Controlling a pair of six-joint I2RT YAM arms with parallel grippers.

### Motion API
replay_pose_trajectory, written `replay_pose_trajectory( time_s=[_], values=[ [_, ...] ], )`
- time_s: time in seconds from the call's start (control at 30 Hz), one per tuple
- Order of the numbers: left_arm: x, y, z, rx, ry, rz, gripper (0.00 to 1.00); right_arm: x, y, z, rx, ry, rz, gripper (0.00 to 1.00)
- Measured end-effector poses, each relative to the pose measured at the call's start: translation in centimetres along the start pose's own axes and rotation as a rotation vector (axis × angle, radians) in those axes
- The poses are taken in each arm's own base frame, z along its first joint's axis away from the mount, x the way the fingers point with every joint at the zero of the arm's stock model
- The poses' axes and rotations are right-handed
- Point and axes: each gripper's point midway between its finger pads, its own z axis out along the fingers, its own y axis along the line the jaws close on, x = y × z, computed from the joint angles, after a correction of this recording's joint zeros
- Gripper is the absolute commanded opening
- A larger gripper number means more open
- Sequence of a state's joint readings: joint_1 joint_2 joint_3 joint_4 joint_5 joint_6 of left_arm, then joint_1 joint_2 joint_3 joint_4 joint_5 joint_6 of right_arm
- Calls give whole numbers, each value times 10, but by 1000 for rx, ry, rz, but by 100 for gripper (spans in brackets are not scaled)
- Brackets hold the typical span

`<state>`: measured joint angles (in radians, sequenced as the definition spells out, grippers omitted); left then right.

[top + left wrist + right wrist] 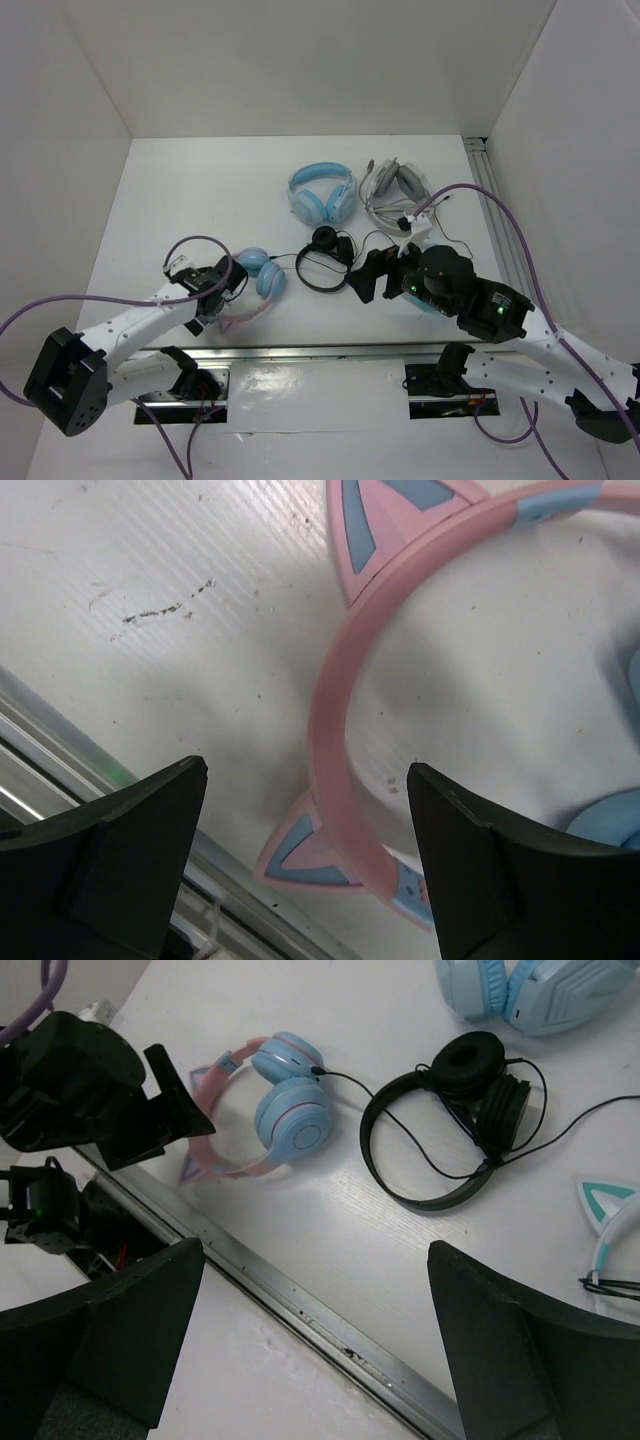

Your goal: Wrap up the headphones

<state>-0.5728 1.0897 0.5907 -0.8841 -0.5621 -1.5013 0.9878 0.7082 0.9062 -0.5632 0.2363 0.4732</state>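
The right pincer [315, 1250] has its two dark fingers wide apart at the bottom corners, above the white surface [380, 1260]. Further up lie the headphones [290, 1110], with the left pincer [185, 1110] at their pink headband. Just to the right lies a black pair [472, 1060], and a light blue pair [545, 995] is at the top edge.

The white table [200, 180] carries five sets. The headphones [268, 280], pink-banded with cat ears, lie flat near the front left, their thin cable [345, 1078] trailing right toward a black pair [325, 240] at the centre. Farther back lie a blue pair [322, 195] and, just beside it, a white pair [393, 185]. A teal-eared pair [605, 1205] lies right of the black pair. A metal rail [330, 350] edges the front, and dark scuffs [165, 610] mark the surface.
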Motion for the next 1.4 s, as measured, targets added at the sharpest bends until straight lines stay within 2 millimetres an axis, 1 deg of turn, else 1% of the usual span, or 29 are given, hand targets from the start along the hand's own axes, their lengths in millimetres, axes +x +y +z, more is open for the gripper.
replay_pose_trajectory(
  time_s=[0.1,0.17,0.23,0.3,0.4,0.47,0.57,0.6,0.67,0.73,0.77,0.8,0.87,0.9,0.93,0.97,1.0,1.03,1.13,1.23,1.3,1.4],
  values=[
    [-7,-4,5,2,-9,-40,94,-1,3,0,-17,-2,2,100],
    [-11,-4,12,3,-14,-66,93,-2,5,0,-23,-7,4,100],
    [-10,0,20,-7,-5,-71,93,-3,5,0,-26,-10,5,100],
    [-10,3,25,-14,11,-79,90,-4,6,1,-29,-15,6,100],
    [-8,0,29,2,34,-85,87,0,7,2,-43,-12,7,100],
    [-6,-2,32,10,45,-85,79,3,7,3,-49,-7,6,100],
    [-7,-3,34,10,43,-69,78,4,8,2,-54,-7,7,100],
    [-7,-3,35,11,42,-61,73,3,8,2,-55,-9,7,100],
    [-8,-3,35,10,37,-57,72,2,8,0,-60,-15,7,100],
    [-8,-3,35,9,34,-57,67,1,9,-1,-65,-21,7,100],
    [-8,-3,35,8,34,-57,56,0,9,-2,-68,-25,8,100],
    [-8,-3,35,10,34,-60,51,-1,10,-3,-72,-28,9,100],
    [-8,-4,36,14,32,-67,43,-3,11,-5,-79,-39,11,100],
    [-9,-5,36,22,30,-72,34,-5,11,-6,-82,-44,12,100],
    [-9,-7,36,28,29,-78,30,-5,11,-8,-84,-48,13,100],
    [-9,-8,36,35,29,-77,23,-6,11,-9,-86,-52,12,100],
    [-9,-8,36,36,30,-77,14,-7,11,-9,-87,-54,12,100],
    [-8,-9,36,43,34,-71,0,-7,11,-10,-89,-57,12,100],
    [-7,-12,35,57,43,-98,0,-9,12,-12,-93,-66,14,100],
    [-3,-8,30,59,67,-105,0,-11,12,-13,-95,-71,15,100],
    [2,-2,21,63,95,-84,0,-10,12,-13,-94,-70,15,100],
    [2,2,-8,114,116,-35,0,-10,12,-12,-92,-69,13,100]
  ],
)
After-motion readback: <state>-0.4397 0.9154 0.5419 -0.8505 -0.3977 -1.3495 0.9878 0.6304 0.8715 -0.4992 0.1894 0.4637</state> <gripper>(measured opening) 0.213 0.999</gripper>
